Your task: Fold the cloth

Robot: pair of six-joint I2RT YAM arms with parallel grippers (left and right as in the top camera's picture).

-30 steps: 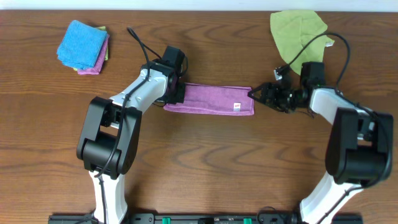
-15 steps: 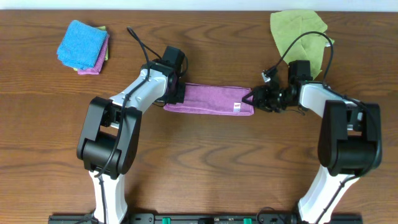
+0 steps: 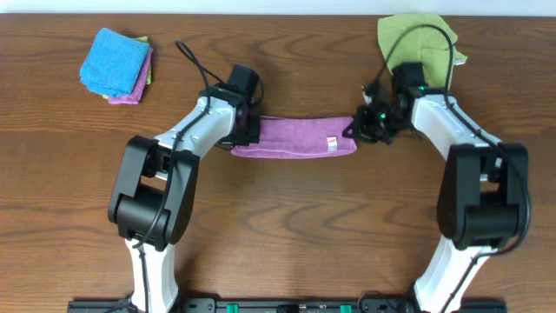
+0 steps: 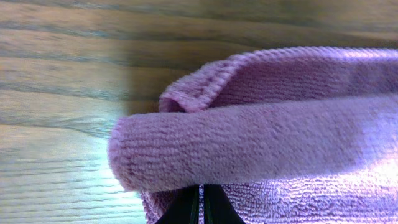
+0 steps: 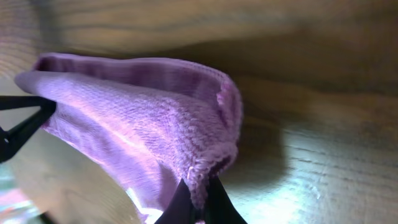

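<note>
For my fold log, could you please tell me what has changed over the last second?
The right end effector closed on the right end of the purple cloth. The left end effector kept its grip on the left end; the folded stack and green cloth stayed put.

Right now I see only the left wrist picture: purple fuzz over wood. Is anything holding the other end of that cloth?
Observer: Yes. The right fingers are shut on the purple cloth at its other end.
Visitor: Is it the only cloth there?
Observer: No. A green cloth lies unfolded at the back, behind the right arm.
Visitor: Anything else?
Observer: A stack of folded cloths, blue on top, sits at the back left.
</note>
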